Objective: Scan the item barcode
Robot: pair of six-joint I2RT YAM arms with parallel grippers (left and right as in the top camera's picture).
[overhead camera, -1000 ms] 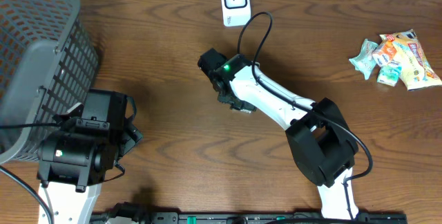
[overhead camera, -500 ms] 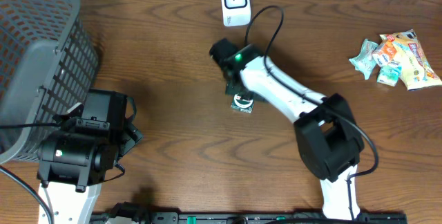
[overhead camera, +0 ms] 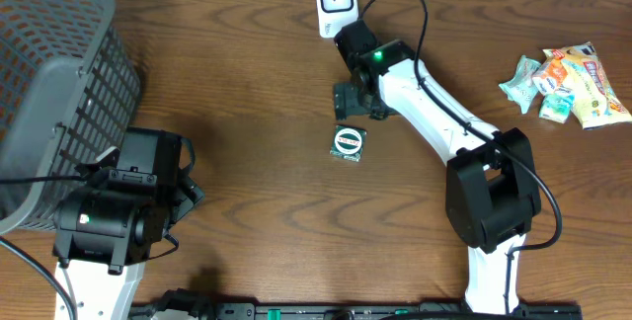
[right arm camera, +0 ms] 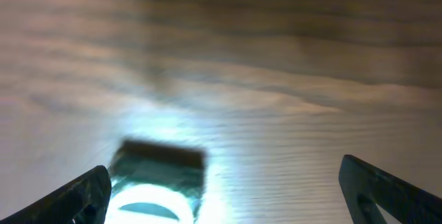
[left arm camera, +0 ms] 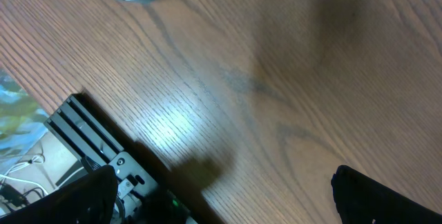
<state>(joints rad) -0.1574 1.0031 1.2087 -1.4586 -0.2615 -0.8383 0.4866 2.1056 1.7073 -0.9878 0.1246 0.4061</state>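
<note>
Right tool (overhead camera: 354,98) has moved toward the scanner (overhead camera: 336,4), leaving the packet (overhead camera: 348,143) on the worktop (overhead camera: 247,83). Its jaws stand apart and empty, and the left tool (left arm camera: 224,196) likewise.

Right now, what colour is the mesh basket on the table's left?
The basket is grey, seen best in the overhead view.

Up at ten o'clock on the brown wooden table (overhead camera: 247,73) sits a grey lattice basket (overhead camera: 49,83), filling that corner, and a sliver of its rim peeks into the left wrist view at eleven o'clock. Out at two o'clock, a small heap of colourful snack packets (overhead camera: 568,85) lies bunched together, touching one another.
</note>
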